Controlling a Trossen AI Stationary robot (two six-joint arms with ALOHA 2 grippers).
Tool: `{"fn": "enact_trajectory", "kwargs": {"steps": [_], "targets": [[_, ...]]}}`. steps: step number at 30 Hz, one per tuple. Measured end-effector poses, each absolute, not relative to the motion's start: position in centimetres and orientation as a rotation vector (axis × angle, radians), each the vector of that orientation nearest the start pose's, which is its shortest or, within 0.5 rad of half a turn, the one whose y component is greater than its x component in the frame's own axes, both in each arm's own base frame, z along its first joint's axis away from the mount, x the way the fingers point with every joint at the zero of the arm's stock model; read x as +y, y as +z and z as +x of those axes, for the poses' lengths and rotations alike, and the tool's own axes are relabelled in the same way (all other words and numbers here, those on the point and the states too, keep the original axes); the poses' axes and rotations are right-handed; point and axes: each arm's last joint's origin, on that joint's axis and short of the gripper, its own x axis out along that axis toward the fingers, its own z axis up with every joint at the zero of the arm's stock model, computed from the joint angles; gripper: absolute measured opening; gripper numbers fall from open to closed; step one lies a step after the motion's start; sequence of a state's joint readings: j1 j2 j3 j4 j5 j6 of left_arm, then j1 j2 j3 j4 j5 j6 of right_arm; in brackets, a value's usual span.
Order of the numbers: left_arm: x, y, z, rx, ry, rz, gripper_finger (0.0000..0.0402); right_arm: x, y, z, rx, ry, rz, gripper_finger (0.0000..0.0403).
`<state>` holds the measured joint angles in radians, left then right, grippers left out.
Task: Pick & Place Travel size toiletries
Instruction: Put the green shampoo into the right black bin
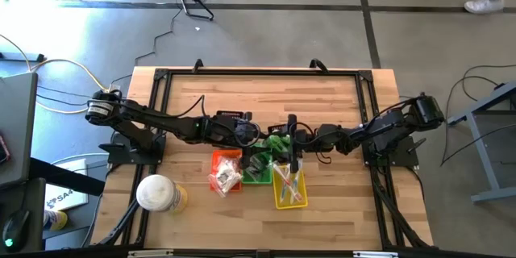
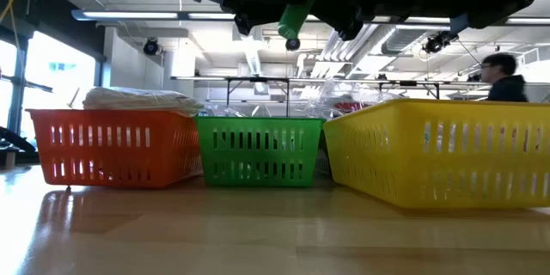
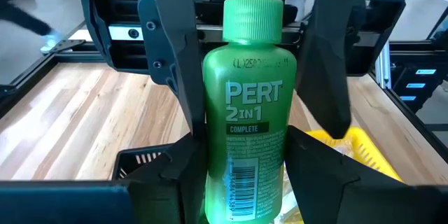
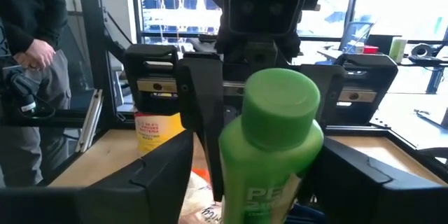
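Observation:
A green Pert bottle with a green screw cap hangs in the air between my two grippers, above the baskets; it is the green patch in the high view. My left gripper is shut on it. My right gripper faces it from the table's right and is open, one finger on either side of the bottle's cap end; whether they touch it I cannot tell. Clear-wrapped white pieces lie in the orange basket, and slim wrapped sticks lie in the yellow basket. My left gripper pinches the bottle's lower body between its two fingers, coming about level from the table's left. The bottle stands tilted across the fingers, its cap leaning toward my right gripper. It is lifted clear of the baskets.
Below the grippers an orange basket, a green basket and a yellow basket stand side by side; a black basket lies near them. A round white-and-yellow container stands near the left front edge. A person stands beyond the table.

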<state>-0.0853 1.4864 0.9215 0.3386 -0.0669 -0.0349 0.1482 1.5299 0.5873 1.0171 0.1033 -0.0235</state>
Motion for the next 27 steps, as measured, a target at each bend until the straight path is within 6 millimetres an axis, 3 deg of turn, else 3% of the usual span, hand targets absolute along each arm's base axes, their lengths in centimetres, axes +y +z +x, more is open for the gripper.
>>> {"fn": "enact_trajectory", "kwargs": {"steps": [20, 27], "targets": [[-2.65, 26.37, 32.97, 0.231, -0.016, -0.016, 0.0163, 4.02, 21.06, 29.54, -0.064, 0.016, -0.012, 0.0158], [-2.65, 26.37, 32.97, 0.231, -0.016, -0.016, 0.0163, 4.03, 21.07, 29.54, -0.064, 0.018, -0.013, 0.0156]]}}
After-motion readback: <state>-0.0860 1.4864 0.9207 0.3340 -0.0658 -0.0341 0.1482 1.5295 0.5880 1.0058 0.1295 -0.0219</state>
